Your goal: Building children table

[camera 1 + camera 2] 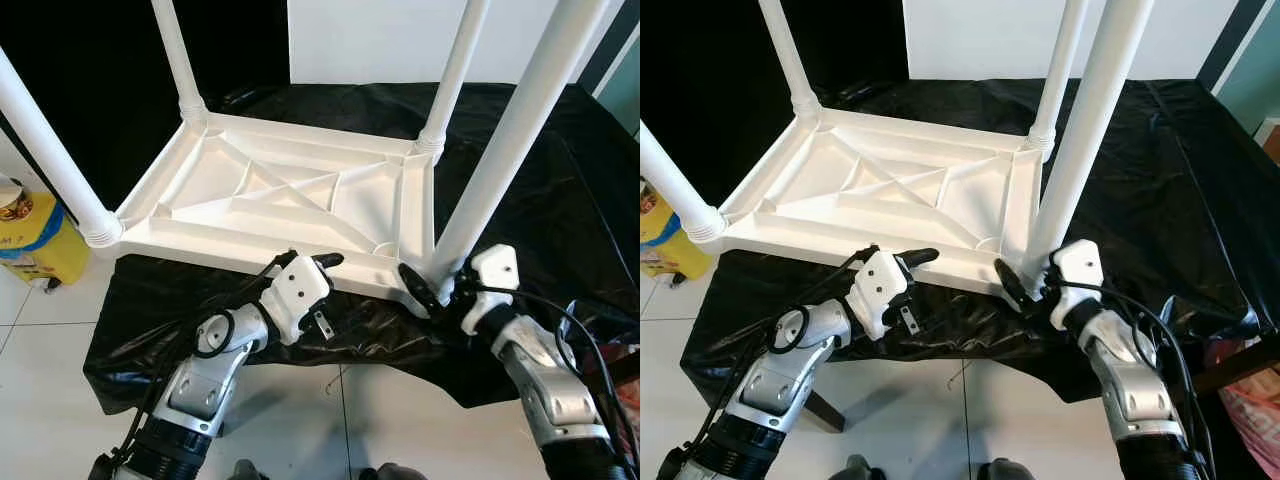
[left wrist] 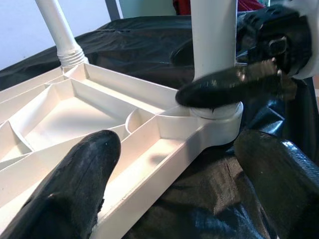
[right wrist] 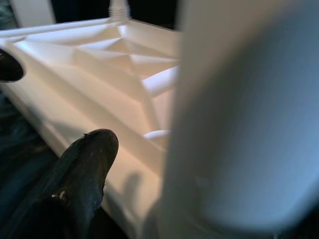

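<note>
Both end effectors, left (image 1: 322,268) open, right (image 1: 432,288) open around white leg (image 1: 500,150), meet upturned table (image 1: 290,200) on black cloth (image 1: 540,200).

Head views look down, wrist views close on near leg (image 1: 500,150)

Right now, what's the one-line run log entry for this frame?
table: upside down on black cloth, four legs fitted | right gripper: around near-right leg base | left gripper: open at near rim
</note>
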You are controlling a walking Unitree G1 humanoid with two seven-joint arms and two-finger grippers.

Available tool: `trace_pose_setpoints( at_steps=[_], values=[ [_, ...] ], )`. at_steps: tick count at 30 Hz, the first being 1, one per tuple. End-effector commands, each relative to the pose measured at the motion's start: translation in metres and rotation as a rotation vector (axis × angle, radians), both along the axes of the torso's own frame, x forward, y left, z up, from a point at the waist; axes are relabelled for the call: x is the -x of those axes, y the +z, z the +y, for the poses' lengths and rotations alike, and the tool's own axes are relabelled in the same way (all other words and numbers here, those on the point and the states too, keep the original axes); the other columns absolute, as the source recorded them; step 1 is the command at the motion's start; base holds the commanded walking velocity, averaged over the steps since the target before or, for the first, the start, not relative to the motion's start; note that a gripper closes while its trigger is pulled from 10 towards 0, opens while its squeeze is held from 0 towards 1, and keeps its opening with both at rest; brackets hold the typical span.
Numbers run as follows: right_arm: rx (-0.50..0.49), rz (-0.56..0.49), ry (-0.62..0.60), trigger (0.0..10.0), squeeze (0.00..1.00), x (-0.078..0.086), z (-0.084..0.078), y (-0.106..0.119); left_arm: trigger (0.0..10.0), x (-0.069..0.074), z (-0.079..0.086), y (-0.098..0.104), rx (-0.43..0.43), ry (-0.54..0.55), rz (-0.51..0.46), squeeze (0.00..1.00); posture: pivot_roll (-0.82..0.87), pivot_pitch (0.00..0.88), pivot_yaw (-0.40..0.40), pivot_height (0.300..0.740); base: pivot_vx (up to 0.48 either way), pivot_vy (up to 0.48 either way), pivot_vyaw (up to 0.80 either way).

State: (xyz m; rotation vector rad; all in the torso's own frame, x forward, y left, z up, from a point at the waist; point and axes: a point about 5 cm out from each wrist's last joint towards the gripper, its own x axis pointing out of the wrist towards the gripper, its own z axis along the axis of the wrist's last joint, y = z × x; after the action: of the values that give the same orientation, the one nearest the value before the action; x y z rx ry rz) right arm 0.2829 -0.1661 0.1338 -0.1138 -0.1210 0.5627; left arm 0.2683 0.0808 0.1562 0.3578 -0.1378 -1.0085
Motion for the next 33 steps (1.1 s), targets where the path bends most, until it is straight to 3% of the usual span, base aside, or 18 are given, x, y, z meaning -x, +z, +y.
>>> trace_pose_setpoints(
  at_steps=[1,5,6,8,9,18,19,20,26,33],
  values=[
    [0.036,0.007,0.059,10.0,0.0,-0.004,0.005,-0.004,10.0,-0.001,0.002,0.002,0.0,0.009,0.003,0.0,-0.03,0.09,-0.037,0.74,0.0,0.0,0.0],
    [0.053,0.012,0.133,10.0,0.0,-0.014,0.014,-0.004,10.0,-0.002,0.002,0.003,0.001,0.019,-0.004,0.0,-0.01,0.083,-0.044,0.74,0.0,0.0,0.0],
    [0.063,0.015,0.143,6.6,0.0,-0.015,0.015,-0.005,10.0,-0.002,0.003,0.003,0.0,0.021,-0.006,0.0,-0.01,0.081,-0.044,0.74,0.0,0.0,0.0],
    [0.071,0.016,0.154,6.6,0.0,-0.016,0.015,-0.007,10.0,-0.002,0.004,0.004,-0.001,0.022,-0.008,0.0,-0.01,0.081,-0.044,0.74,0.0,0.0,0.0],
    [0.074,0.019,0.159,0.0,0.0,-0.017,0.015,-0.009,10.0,-0.002,0.005,0.005,-0.002,0.024,-0.01,0.0,0.0,0.08,-0.045,0.74,0.0,0.0,0.0],
    [0.066,0.043,0.138,0.0,0.0,-0.012,0.009,-0.018,10.0,-0.005,0.008,0.006,-0.003,0.034,-0.014,0.0,-0.01,0.086,-0.044,0.74,0.0,0.0,0.0],
    [0.057,0.045,0.125,4.2,0.0,-0.012,0.009,-0.019,10.0,-0.004,0.007,0.006,0.0,0.031,-0.013,0.0,-0.02,0.09,-0.045,0.74,0.0,0.0,0.0],
    [0.051,0.047,0.111,10.0,0.0,-0.012,0.008,-0.02,10.0,-0.004,0.006,0.007,0.002,0.028,-0.012,0.0,-0.02,0.09,-0.045,0.74,0.0,0.0,0.0],
    [0.029,0.043,0.041,10.0,0.0,-0.01,0.008,-0.02,10.0,-0.005,0.005,0.006,0.007,0.025,-0.01,0.0,-0.04,0.097,-0.045,0.74,0.0,0.0,0.0],
    [-0.03,0.037,-0.174,10.0,0.0,-0.006,0.009,-0.021,10.0,-0.006,0.002,0.005,0.016,0.012,-0.001,0.0,-0.07,0.103,-0.033,0.74,0.0,0.0,0.0]
  ],
)
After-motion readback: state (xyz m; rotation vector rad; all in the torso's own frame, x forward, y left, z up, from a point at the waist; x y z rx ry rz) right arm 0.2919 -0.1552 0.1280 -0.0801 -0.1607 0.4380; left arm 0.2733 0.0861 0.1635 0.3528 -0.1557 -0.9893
